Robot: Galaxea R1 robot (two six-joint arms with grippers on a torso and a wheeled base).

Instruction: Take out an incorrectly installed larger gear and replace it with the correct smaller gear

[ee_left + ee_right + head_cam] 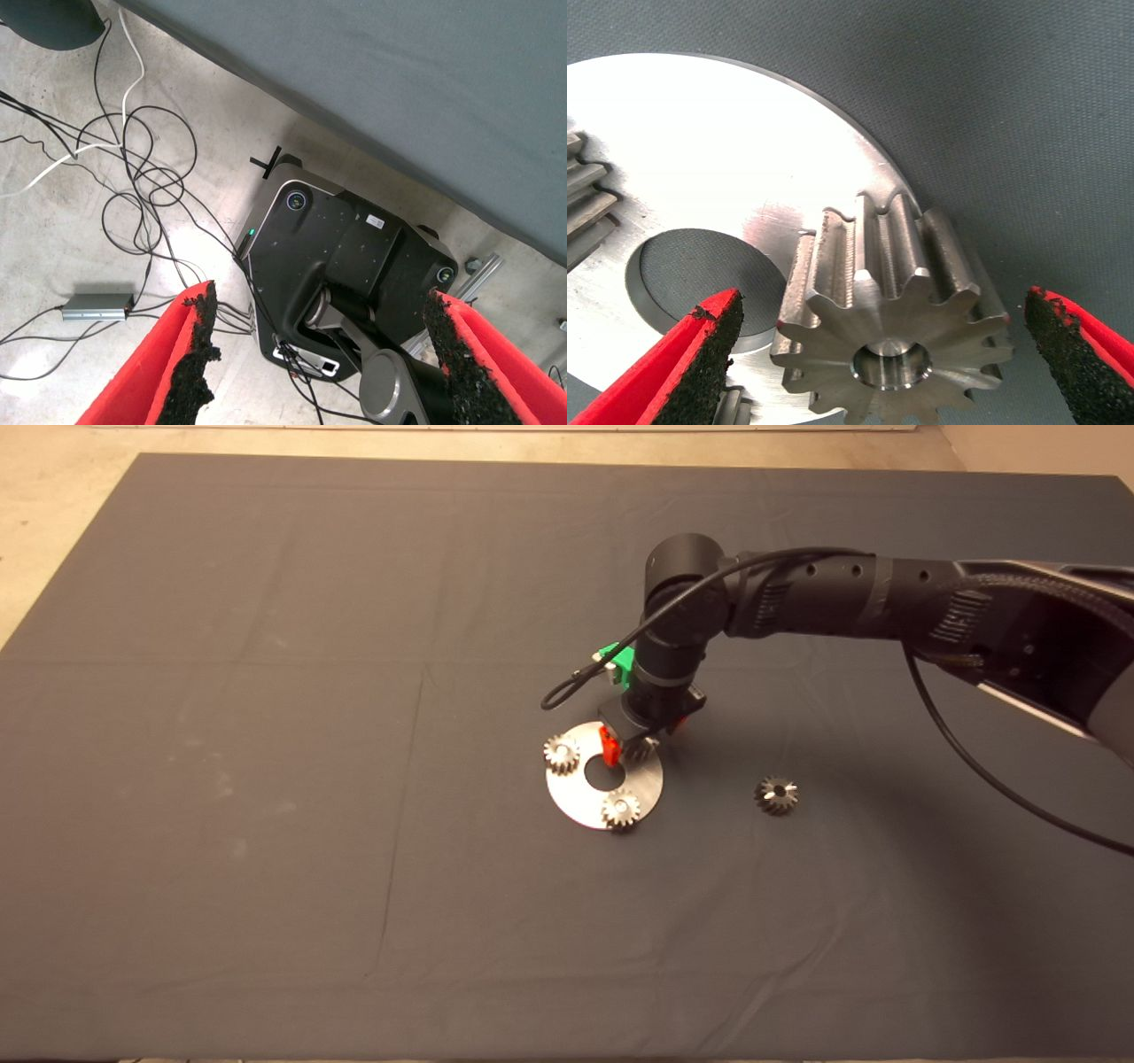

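The larger gear, steel with long shiny teeth and a centre bore, stands on the rim of a round steel plate beside its centre hole. My right gripper is open, one pad on each side of this gear and neither touching it. From above, the right gripper hangs over the plate's far right part and hides most of the larger gear. The smaller gear, dark, lies on the mat to the right of the plate. My left gripper is parked off the mat, open and empty.
Two paler gears sit on the plate, one at its left rim and one at its near rim. A black cable loops off the right wrist. The left wrist view shows floor, loose cables and the robot base.
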